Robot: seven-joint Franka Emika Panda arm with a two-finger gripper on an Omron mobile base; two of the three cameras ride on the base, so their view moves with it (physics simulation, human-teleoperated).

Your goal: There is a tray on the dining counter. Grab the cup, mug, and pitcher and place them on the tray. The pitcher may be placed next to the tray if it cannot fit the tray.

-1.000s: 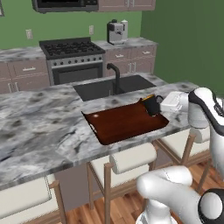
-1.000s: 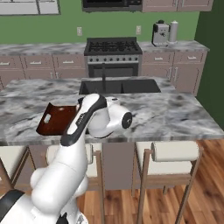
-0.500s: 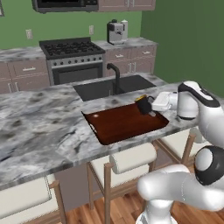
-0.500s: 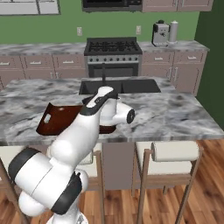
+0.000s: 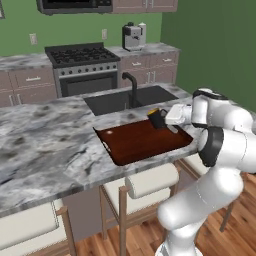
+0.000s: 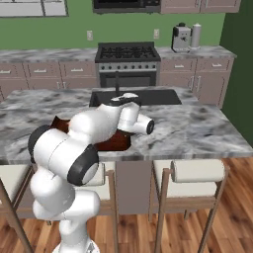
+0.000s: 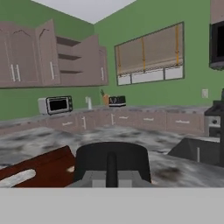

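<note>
- The gripper [image 5: 164,119] is pinched tight on the mug [image 5: 157,118], holding it at the tray's [image 5: 135,145] 2 o'clock corner in the left base view.
- In that view the mug hangs tilted, with a sliver of orange showing at its upper edge; whether it touches the tray floor cannot be told.
- In the hand view the mug [image 7: 111,162] sits dead centre between the finger tips, its handle a dark vertical bar facing the camera, and the tray [image 7: 39,168] lies at 9 o'clock of it.
- The tray is dark reddish-brown, low-rimmed, and rests on the counter [image 5: 45,145] near its front edge, at 6 o'clock of the black sink [image 5: 127,99].
- The faucet [image 5: 131,86] stands at the sink's near edge, at about 12 o'clock of the tray.
- In the right base view the arm's white bulk covers most of the tray [image 6: 116,143]; only its far left corner and the part below the wrist show.
- Pale stools [image 5: 145,182] stand under the counter's front edge.
- A stove [image 5: 82,67] stands against the green back wall.
</note>
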